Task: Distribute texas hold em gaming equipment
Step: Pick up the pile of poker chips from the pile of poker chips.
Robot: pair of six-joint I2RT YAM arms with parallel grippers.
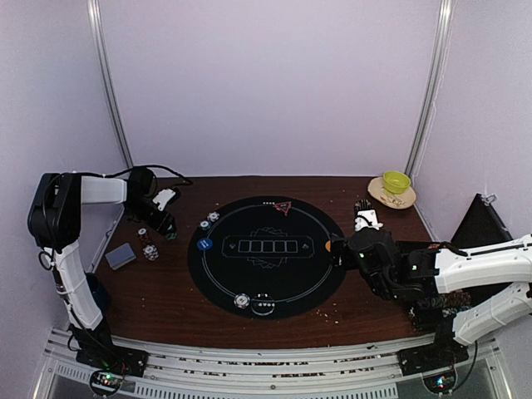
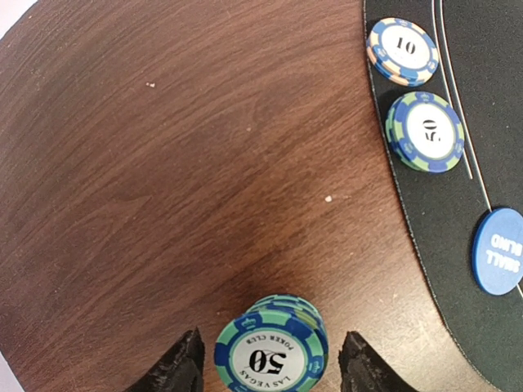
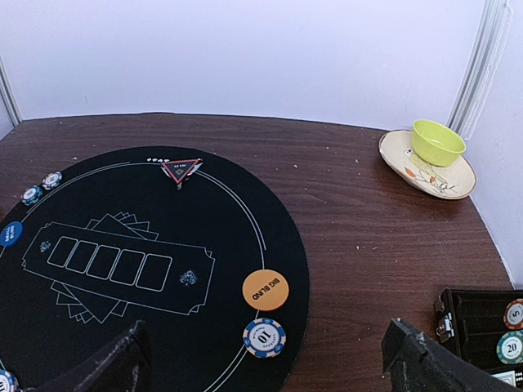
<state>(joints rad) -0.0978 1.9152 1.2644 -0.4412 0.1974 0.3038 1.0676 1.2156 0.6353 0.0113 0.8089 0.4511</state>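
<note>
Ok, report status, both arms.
Left gripper open, astride the 50-chip stack. Right gripper open, empty, over the mat edge. Nothing blocking.

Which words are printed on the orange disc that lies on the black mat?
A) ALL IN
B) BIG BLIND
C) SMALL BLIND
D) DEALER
B, because the right wrist view shows the orange disc, near the edge of the black mat, with BIG BLIND printed on it.
</note>
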